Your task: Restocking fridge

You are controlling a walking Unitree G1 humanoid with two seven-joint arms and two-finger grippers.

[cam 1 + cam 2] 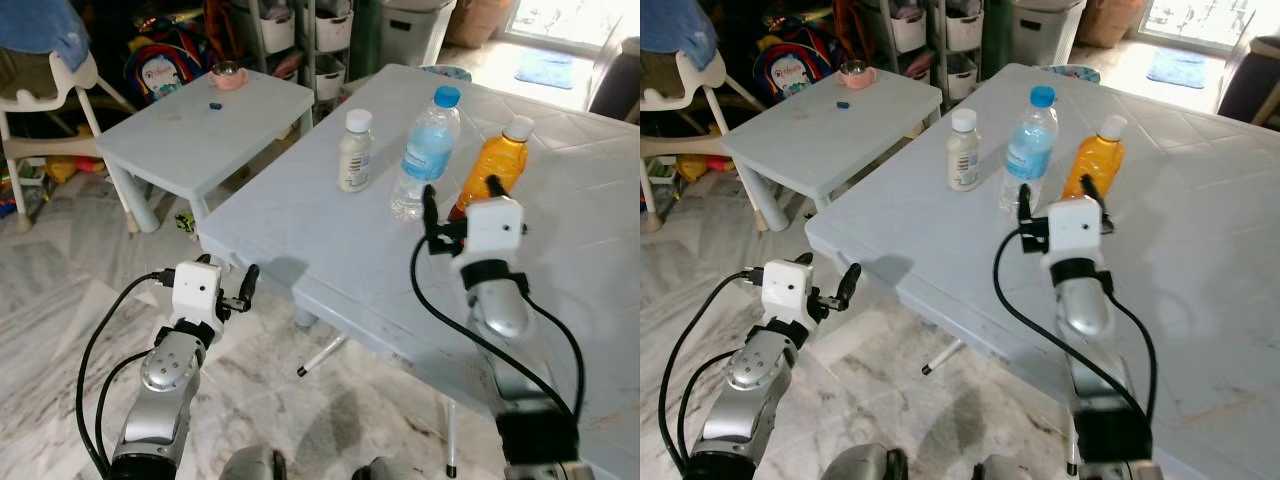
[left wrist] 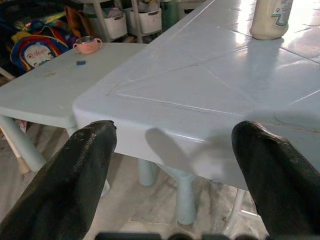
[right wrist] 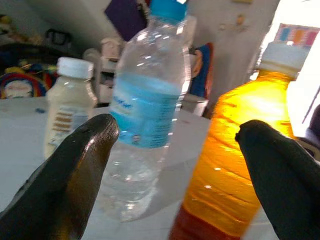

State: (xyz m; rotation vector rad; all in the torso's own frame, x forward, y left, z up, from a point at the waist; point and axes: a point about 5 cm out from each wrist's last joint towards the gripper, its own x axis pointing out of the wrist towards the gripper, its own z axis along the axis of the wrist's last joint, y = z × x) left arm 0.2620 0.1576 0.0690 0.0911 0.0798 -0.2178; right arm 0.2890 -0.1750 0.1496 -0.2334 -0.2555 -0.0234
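Three bottles stand on the pale table (image 1: 330, 250): the orange juice bottle (image 1: 492, 170) and water bottle (image 1: 425, 153) just ahead of the right gripper's (image 1: 459, 205) spread jaws, milk bottle (image 1: 354, 150) beyond. Left gripper (image 1: 243, 290), jaws spread, faces the table's corner.

Three bottles upright in a row on the tabletop (image 1: 300, 240): cream bottle (image 1: 355, 150), white cap; clear water bottle (image 1: 425, 155), blue cap; orange juice bottle (image 1: 495, 165), white cap. All capped, near each other, not touching.

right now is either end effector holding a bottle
No. Both are open and empty; the right end effector is just short of the orange bottle, the left off the table.
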